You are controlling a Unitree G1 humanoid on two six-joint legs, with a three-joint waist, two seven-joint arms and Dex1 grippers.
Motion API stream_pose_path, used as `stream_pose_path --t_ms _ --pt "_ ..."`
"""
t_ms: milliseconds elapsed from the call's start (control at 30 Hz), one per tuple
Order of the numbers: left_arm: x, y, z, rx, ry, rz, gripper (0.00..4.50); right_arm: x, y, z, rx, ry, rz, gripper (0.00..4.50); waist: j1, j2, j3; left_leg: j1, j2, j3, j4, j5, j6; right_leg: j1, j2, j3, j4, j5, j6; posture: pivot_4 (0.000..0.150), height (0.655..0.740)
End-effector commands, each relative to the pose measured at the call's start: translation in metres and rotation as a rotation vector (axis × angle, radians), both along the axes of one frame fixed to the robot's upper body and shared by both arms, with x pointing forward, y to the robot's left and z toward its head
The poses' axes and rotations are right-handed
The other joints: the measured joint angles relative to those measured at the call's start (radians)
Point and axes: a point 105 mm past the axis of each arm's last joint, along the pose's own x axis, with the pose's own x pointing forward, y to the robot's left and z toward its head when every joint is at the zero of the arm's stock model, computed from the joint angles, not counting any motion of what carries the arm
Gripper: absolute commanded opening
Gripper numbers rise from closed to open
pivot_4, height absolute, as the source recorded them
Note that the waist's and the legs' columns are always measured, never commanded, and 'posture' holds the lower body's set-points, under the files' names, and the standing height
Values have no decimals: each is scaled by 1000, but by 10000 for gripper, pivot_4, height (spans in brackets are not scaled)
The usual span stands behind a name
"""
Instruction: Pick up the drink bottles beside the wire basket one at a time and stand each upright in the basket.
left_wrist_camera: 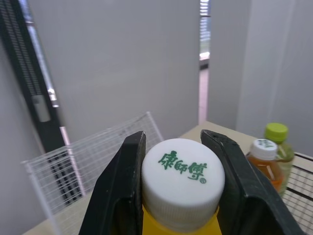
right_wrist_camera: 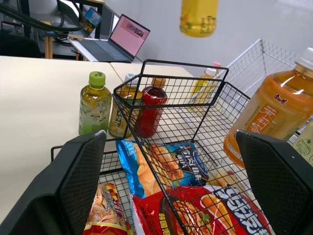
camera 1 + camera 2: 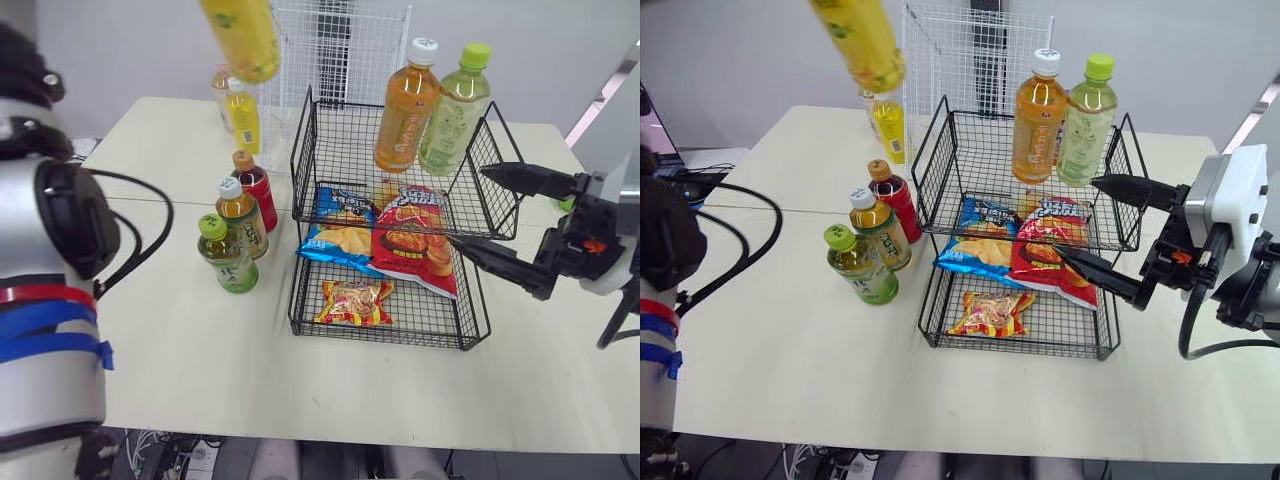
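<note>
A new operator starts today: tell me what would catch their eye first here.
A yellow bottle hangs in the air over the table, left of the wire basket, with the left gripper shut on its white cap. An orange bottle and a green bottle stand in the basket's upper tier, the right gripper open beside it.

Bright, even light, with soft shadows on the table.
</note>
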Motion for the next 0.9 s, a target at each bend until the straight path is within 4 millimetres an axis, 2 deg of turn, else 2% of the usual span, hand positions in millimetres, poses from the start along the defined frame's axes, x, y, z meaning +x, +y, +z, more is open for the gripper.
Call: stream_pose_path --t_ms 33,167,367,667,900 --pt "-16 -18 23 13 -93 -77 13843 -6 3 7 11 -48 -19 45000 -9 0 0 0 0 0 0 0 0 0 0 0 0 0 0 1500 7360" --pt "-7 -40 11 31 -73 -131 13843 -6 3 8 15 -49 -36 45000 -19 0 0 0 0 0 -1 0 0 0 0 1 0 0 0 1500 7360" --pt "12 -59 -16 62 -45 -137 13843 -8 0 9 21 -58 -69 45000 -23 1 1 0 0 1 -1 0 0 -1 1 2 0 0 0 1500 7360" --pt "35 -69 -51 82 5 -105 13843 -11 -4 16 26 -85 -97 45000 -19 1 1 0 0 1 -1 0 0 -1 0 2 0 0 0 1500 7360" --pt "38 -76 -65 94 44 -134 13843 -12 -5 17 26 -87 -102 45000 -14 1 1 0 0 1 -1 0 0 -1 0 2 0 0 0 1500 7360"
